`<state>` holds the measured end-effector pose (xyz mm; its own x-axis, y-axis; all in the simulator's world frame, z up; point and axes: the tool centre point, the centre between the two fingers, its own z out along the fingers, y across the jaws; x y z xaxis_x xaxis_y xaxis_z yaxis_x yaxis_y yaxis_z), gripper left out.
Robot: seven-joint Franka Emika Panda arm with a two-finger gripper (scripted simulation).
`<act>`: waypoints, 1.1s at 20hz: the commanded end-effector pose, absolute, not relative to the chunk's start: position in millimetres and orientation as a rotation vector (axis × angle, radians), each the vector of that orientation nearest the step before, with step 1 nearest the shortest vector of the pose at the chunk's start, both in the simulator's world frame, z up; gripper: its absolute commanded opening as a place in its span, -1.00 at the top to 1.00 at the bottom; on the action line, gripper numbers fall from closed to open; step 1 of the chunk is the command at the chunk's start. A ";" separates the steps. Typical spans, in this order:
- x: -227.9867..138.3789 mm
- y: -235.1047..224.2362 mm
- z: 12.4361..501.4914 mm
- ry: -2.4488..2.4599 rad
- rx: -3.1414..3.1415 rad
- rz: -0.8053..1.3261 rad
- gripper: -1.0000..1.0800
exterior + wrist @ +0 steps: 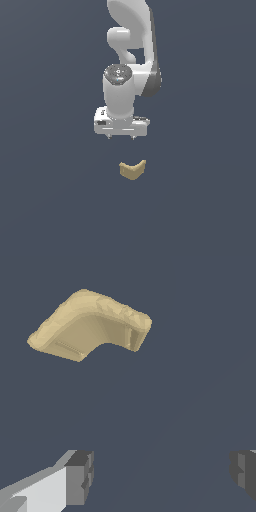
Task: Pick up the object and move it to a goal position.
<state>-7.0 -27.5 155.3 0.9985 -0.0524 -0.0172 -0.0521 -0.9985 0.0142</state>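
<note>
One relation governs what we do next: the object [132, 170] lies apart from the gripper [121, 136], not between its fingers; in the exterior view we see the tan, crescent-like piece resting on the plain dark floor [50, 200], below the hand in the picture and a little toward the exterior view's right, with a clear band of floor separating the two; how much of that gap is height and how much is offset along the ground we cannot tell from this angle. In the wrist view the object [90, 323] sits well ahead of the fingertips [80, 476], outside the span between them, so we judge that the hand must travel toward it before descending. We read the piece as a bent form with two arms meeting at a rounded corner, its hollow side facing the fingers in the wrist view; its long axis runs obliquely to the line joining the two pads, so some wrist rotation may help. Our gripper is spread wide and holds nothing; the piece looks narrower than that opening.
</note>
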 end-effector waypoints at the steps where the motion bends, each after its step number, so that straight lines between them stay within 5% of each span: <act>1: -5.5 -27.1 155.2 -0.109 3.126 -0.027 -0.92; 22: 30.7 -18.1 152.6 -0.773 3.037 -0.021 -0.92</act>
